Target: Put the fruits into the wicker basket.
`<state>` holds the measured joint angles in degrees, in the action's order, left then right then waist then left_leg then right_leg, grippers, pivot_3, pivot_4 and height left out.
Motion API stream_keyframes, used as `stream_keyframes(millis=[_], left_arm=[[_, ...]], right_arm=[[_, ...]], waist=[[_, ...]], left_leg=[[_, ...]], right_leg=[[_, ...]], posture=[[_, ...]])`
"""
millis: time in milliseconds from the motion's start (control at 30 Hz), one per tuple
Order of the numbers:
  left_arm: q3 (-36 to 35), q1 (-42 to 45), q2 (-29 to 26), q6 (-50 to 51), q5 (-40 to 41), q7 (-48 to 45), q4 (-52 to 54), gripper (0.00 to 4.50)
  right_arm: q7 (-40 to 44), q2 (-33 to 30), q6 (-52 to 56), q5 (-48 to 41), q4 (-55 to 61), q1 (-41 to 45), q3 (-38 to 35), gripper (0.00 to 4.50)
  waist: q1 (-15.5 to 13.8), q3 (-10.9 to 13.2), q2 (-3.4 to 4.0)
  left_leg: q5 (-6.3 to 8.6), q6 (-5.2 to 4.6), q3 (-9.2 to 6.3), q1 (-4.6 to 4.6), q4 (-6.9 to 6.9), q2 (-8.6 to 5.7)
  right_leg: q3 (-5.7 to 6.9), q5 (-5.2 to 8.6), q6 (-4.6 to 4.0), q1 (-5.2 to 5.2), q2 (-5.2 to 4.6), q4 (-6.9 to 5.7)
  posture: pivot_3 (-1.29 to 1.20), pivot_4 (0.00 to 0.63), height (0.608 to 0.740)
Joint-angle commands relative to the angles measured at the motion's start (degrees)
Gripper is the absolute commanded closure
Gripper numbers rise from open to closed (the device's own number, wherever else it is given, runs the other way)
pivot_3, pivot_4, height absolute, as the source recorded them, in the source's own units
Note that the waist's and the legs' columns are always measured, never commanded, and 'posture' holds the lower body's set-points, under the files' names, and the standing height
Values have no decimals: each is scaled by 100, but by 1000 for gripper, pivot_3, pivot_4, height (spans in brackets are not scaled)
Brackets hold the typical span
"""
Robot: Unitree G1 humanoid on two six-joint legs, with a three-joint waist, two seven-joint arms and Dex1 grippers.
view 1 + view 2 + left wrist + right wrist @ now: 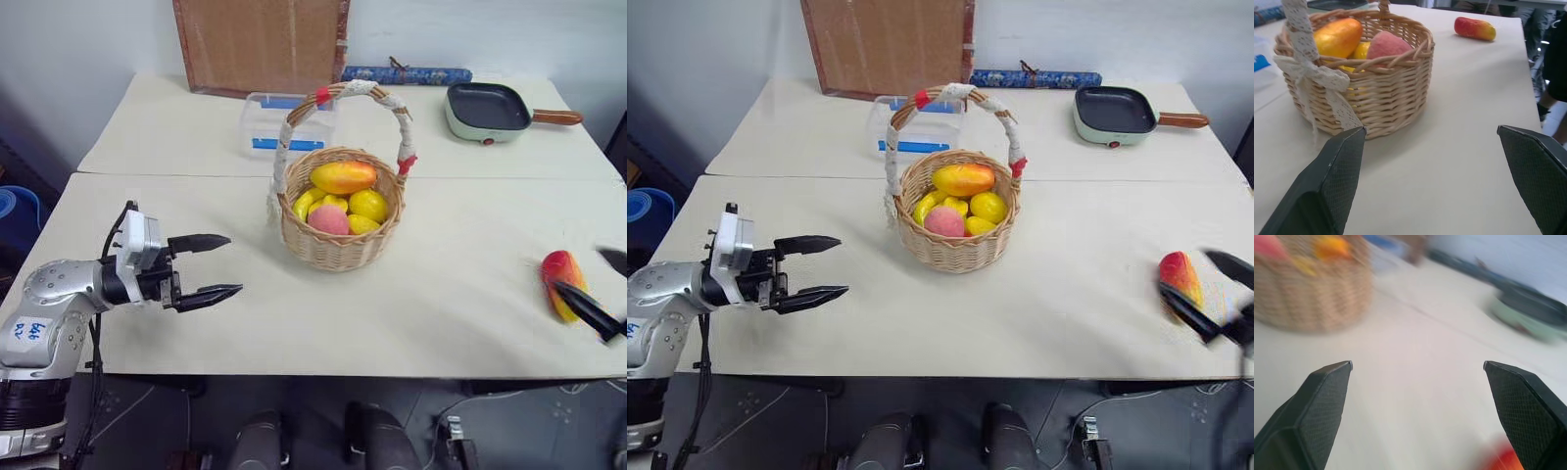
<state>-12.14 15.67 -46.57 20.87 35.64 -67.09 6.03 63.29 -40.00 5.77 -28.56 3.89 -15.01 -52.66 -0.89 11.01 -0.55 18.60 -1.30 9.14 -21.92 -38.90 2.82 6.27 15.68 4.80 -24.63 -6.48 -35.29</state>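
Observation:
The wicker basket [338,245] stands mid-table with its cloth-wrapped handle upright. Inside it lie a pink peach [328,218], an orange-yellow mango [343,177] and some yellow fruits. A red and yellow mango [558,272] lies on the table at the far right. My right gripper [578,271] is open beside it, one finger crossing in front of it; the right wrist view shows a red blur [1503,460] low between the fingers. My left gripper [220,266] hangs open and empty left of the basket, pointing at the basket [1376,98].
Behind the basket sits a clear plastic box [284,122] with blue stripes. A frying pan [488,110] rests at the back right, with a blue roll [407,74] and a brown board [260,44] against the wall. Bare tabletop separates the basket from the right-hand mango.

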Motion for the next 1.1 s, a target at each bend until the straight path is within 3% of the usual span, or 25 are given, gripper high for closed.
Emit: stream_keyframes(millis=[33, 133, 267, 367, 533, 767, 867, 933, 1033, 1100], left_arm=[[-32, 95, -81, 29, 84, -158, 85, 0], [22, 122, -15, 17, 42, -158, 119, 0], [89, 150, 64, 9, 18, -103, 183, 0], [101, 138, 79, 29, 34, -76, 246, 0], [62, 26, 86, 65, 65, -7, 414, 0], [-199, -307, 59, 248, 238, 183, 775, 0], [-235, -365, 6, 261, 194, 195, 828, 0], [-253, -370, -5, 272, 190, 200, 844, 0], [-303, -337, -32, 305, 224, 214, 843, 0], [-338, -325, -50, 308, 224, 211, 823, 0]], right_arm=[[-81, 162, -319, -100, -180, -558, -512, 22], [-317, 164, -176, -187, -197, -705, -457, 22], [-1031, -472, 1039, -237, -111, -84, 140, 22], [-1542, -1178, 2239, -263, -467, 898, 808, 22], [-1701, -2119, 4189, -228, -1237, 2477, 2257, 22], [-2445, -2030, 3858, 1085, -2938, 4212, 3904, 22], [-1822, -2012, 4314, 1004, -3076, 4385, 4359, 649], [-1670, -2019, 4360, 1043, -3132, 4426, 4496, 1315], [-1489, -2013, 4550, 919, -3291, 4583, 4479, 2273], [-1151, -1985, 4699, 586, -3017, 4654, 4286, 2564]], waist=[[121, -6, -15], [232, -9, -15], [347, -10, -12], [377, -10, -12], [296, -10, -11], [233, -10, -11], [248, -10, -12], [239, -10, -12], [247, -10, -12], [250, -10, -12]], left_leg=[[2, -1, 1, 20, 2, 9], [22, 19, 17, 85, 27, 20], [11, 18, 31, 99, 51, 22], [4, 23, 39, 87, 55, 18], [-9, 38, 30, 74, 63, 24], [-16, 23, 30, 56, 58, 9], [-19, 18, 36, 55, 55, 7], [-20, 19, 30, 55, 53, 11], [-20, 19, 34, 57, 54, 10], [-20, 20, 34, 56, 53, 12]], right_leg=[[-6, -1, 0, 16, -1, -2], [-25, 2, -6, 56, -3, -2], [-42, 5, -10, 51, -10, -5], [-50, 5, -11, 14, -15, -36], [-46, 12, -24, -7, -7, -51], [-32, 12, -22, -8, -12, -30], [-32, 10, -18, -5, -15, -23], [-29, 9, -18, -3, -12, -28], [-31, 8, -17, -7, -13, -34], [-30, 8, -17, -6, -10, -33]], posture=[[0, 150, 740], [0, 150, 740], [0, 150, 740], [0, 150, 740], [0, 150, 740], [0, 150, 740], [0, 150, 740], [0, 150, 740], [0, 150, 740], [0, 150, 740]])
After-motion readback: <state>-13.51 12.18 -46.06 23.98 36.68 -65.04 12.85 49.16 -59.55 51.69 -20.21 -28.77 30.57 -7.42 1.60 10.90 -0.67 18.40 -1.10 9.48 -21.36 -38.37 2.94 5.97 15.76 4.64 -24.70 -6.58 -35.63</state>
